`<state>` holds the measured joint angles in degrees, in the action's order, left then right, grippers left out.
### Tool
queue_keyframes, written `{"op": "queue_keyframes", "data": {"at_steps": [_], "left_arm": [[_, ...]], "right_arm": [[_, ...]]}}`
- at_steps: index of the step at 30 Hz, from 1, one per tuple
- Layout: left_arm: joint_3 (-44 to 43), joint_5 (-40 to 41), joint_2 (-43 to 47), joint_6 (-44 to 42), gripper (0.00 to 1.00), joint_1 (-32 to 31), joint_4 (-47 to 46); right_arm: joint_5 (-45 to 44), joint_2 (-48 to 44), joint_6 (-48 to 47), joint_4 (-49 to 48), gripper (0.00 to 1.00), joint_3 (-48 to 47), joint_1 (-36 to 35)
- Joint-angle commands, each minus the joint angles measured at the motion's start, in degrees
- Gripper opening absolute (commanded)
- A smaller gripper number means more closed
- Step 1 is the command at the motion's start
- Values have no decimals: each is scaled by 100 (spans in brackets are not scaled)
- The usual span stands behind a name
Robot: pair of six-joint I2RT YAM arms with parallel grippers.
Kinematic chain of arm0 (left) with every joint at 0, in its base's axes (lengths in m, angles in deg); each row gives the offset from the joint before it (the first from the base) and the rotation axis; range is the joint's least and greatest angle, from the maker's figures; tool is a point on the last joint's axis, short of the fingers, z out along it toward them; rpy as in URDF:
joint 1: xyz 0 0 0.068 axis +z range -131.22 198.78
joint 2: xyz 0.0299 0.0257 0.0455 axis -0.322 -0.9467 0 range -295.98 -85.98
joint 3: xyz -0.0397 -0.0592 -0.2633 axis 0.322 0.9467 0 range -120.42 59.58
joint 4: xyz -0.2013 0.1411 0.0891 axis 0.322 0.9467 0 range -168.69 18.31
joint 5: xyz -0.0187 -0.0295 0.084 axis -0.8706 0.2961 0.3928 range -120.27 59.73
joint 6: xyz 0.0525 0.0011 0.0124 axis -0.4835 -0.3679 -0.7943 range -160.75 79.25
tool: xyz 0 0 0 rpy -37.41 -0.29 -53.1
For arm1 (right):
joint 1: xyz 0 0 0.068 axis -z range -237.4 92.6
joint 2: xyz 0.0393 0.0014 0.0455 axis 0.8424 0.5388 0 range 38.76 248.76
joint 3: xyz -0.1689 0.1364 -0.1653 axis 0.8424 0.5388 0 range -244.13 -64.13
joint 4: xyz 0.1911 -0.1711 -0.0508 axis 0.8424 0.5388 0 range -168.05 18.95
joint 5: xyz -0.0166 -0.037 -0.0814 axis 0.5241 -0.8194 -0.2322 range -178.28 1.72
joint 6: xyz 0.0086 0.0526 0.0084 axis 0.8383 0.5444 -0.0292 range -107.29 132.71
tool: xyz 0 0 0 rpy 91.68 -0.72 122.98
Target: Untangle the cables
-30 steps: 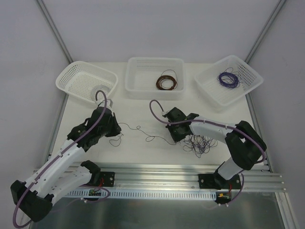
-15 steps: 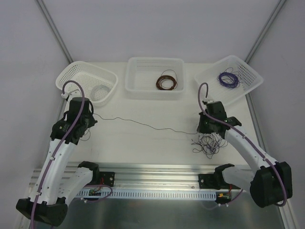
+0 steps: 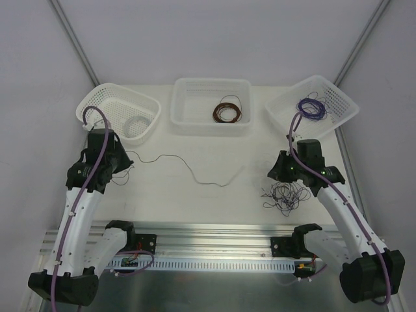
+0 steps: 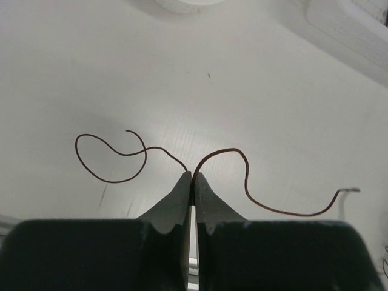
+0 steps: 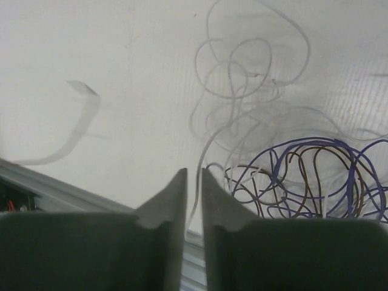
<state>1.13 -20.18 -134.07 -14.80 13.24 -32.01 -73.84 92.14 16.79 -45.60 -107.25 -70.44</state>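
cables [image 3: 284,194] are sitting as a small purple, brown and whitish clump on the table near the right arm, with 1 brown strand [image 4: 227,150] lying clear of it to the left. left gripper [image 4: 191,176] is clamping that strand between closed jaws, just in front of the left basket [image 3: 83,107], and the strand's far end is trailing loose toward the table's middle. right gripper [image 5: 193,173] is hovering just beside the clump, jaws narrowly apart and gripping nothing. i am judging the step as separating 1 strand. next, the left arm is probably needing to carry it to the middle basket [image 3: 195,127], where a brown coil [image 3: 227,109] is lying, without the tail snagging.
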Motion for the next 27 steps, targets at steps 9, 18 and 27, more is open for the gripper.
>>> {"op": "queue_keyframes", "data": {"at_steps": [9,18,27], "left_arm": [[1073,-1254,3,-345,0,36,-765],[582,-2405,72,-310,0,-8,-959],[-1193,-3144,-453,75,0,-87,-1169]], "right_arm": [[-46,58,6,-63,45,374,-418],[-266,-249,23,7,75,339,-726],[-327,-873,23,455,97,14,-858]]}}
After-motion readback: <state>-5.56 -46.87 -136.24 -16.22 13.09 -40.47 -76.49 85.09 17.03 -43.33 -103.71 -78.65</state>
